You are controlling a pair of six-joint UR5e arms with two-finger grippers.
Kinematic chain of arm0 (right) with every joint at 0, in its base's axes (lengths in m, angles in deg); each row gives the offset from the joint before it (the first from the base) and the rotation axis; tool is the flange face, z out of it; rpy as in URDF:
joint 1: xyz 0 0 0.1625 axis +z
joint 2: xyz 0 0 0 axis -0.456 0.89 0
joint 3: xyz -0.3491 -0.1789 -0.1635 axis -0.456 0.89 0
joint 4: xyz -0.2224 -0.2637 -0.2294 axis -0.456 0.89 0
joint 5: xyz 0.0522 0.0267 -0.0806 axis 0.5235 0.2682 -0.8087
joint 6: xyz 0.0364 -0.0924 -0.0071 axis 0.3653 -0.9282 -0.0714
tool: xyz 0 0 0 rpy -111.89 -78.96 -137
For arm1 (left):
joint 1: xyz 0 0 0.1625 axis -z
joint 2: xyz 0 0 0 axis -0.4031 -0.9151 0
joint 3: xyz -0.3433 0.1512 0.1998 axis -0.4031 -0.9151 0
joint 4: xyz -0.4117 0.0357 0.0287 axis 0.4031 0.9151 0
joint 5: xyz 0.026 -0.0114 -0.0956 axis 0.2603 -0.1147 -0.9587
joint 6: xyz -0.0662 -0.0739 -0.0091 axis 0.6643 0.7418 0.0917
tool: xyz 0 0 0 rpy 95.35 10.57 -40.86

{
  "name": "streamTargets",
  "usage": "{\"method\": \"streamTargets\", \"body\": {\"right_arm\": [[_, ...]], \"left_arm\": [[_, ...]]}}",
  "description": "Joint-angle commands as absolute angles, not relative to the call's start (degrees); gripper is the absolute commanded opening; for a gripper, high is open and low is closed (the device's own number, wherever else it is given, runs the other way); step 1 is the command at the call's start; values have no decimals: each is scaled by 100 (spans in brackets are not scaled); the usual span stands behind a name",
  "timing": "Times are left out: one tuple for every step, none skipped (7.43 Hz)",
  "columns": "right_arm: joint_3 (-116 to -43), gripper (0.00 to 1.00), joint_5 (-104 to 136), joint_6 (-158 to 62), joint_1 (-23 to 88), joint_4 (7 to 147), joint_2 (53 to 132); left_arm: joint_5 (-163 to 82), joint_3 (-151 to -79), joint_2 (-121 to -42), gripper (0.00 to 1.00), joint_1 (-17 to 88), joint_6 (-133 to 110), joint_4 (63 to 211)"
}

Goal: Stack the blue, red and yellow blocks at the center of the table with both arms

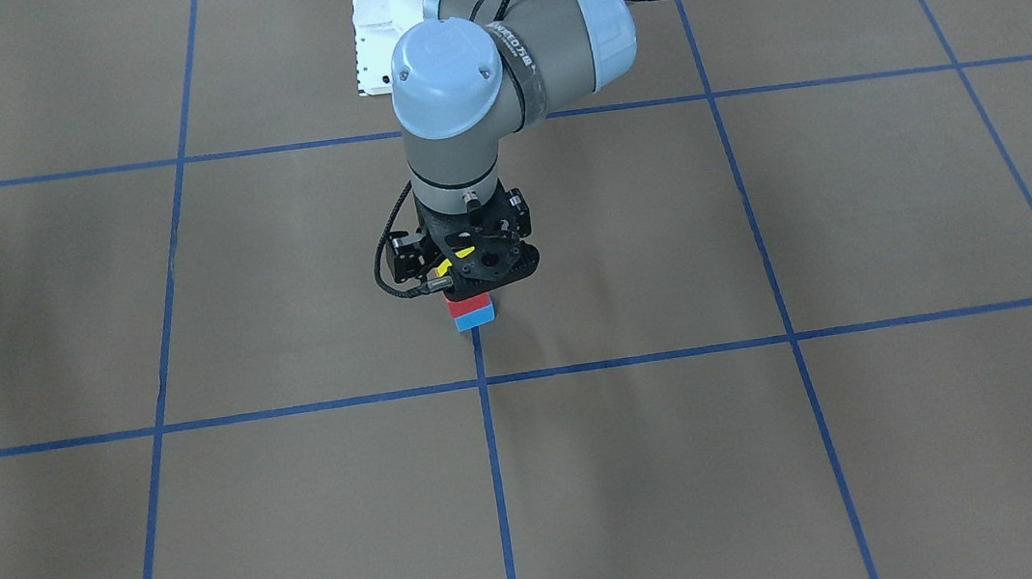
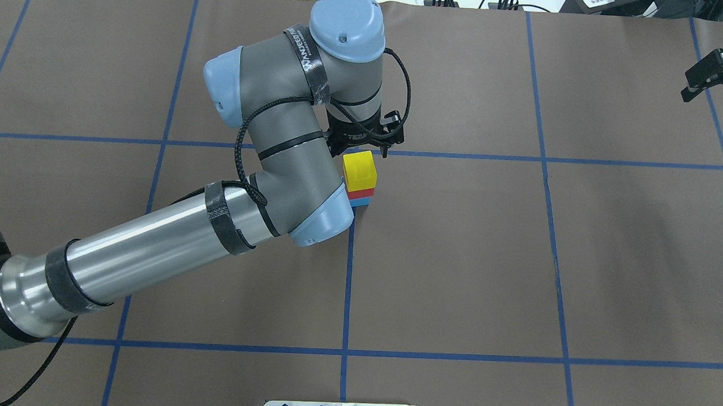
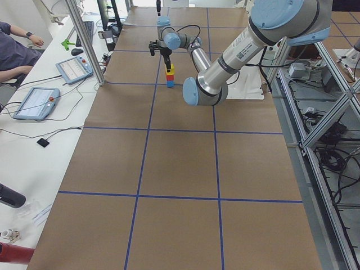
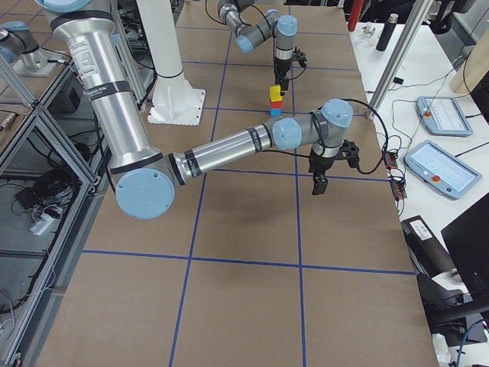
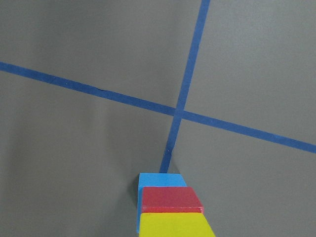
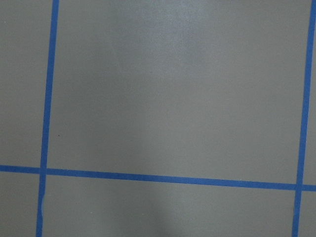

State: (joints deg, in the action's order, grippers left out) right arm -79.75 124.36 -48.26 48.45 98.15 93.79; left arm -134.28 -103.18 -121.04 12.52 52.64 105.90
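Note:
A stack stands at the table's centre cross: the blue block [image 2: 363, 202] at the bottom, the red block [image 2: 359, 194] on it, the yellow block [image 2: 360, 170] on top. It also shows in the front view, red [image 1: 468, 304] over blue [image 1: 475, 319], and in the left wrist view [image 5: 174, 224]. My left gripper [image 2: 367, 146] hangs straight over the stack, just above the yellow block, its jaws apart and empty. My right gripper [image 2: 713, 91] is open and empty, far off at the table's right side.
The brown table cover [image 2: 456, 262] carries a grid of blue tape lines. The robot's white base plate [image 1: 375, 34] is at the near edge. Operator tablets [image 4: 443, 164] lie on side benches off the table.

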Motion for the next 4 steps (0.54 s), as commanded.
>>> {"method": "streamTargets", "body": {"right_arm": [[-7965, 100, 12425, -4835, 4846, 9798, 9374], [-7965, 100, 12416, -4835, 4828, 9789, 9304], [-7905, 100, 12381, -4853, 4837, 9484, 9390], [-7869, 100, 12372, -4905, 4837, 9037, 9817]], "left_arm": [[-13411, -11379, -11997, 100, 1453, 5192, 9768], [-13411, -12438, -11152, 100, 1542, 5113, 9684], [-13402, -13502, -10091, 100, 1795, 4225, 9657], [-13411, -14095, -9219, 100, 2119, 3337, 9683]]}}
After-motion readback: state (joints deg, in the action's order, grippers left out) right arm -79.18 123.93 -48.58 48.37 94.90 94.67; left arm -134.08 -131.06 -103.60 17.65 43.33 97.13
